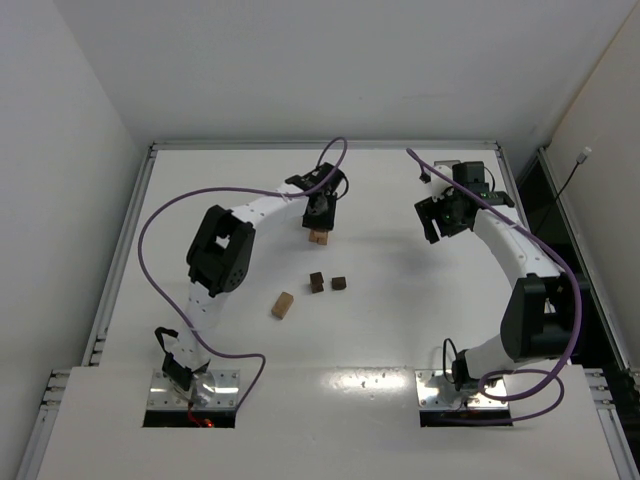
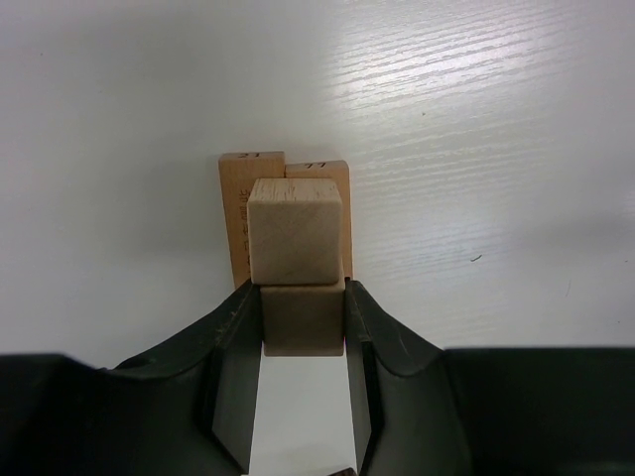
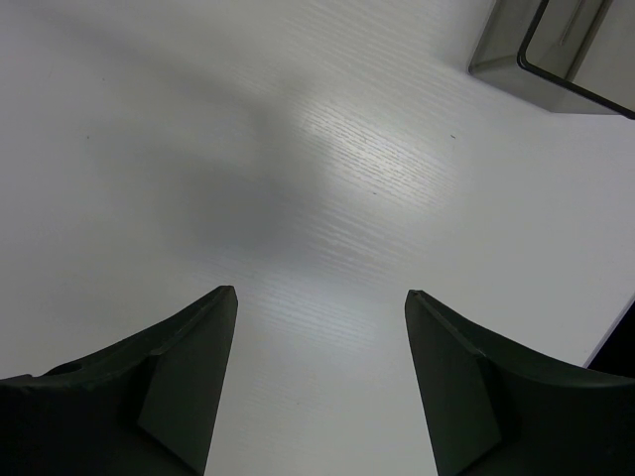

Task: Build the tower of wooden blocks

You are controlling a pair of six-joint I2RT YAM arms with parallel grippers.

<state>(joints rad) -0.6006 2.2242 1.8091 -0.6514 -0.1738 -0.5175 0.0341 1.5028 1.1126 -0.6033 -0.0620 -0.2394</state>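
Observation:
The wood block tower (image 1: 318, 237) stands at the table's middle back. In the left wrist view it is two light tan blocks (image 2: 238, 213) side by side with a tan cube (image 2: 295, 243) on them. My left gripper (image 2: 302, 290) is right above it (image 1: 320, 212), shut on another tan cube (image 2: 303, 322) that touches the cube beyond it. Two dark brown cubes (image 1: 316, 282) (image 1: 339, 283) and a loose tan block (image 1: 283, 305) lie nearer on the table. My right gripper (image 3: 318, 292) is open and empty above bare table at the back right (image 1: 438, 220).
A dark translucent plastic tray (image 3: 556, 59) sits just beyond the right gripper, at the table's back right. The white table has raised rails along its back edge (image 1: 330, 146) and sides.

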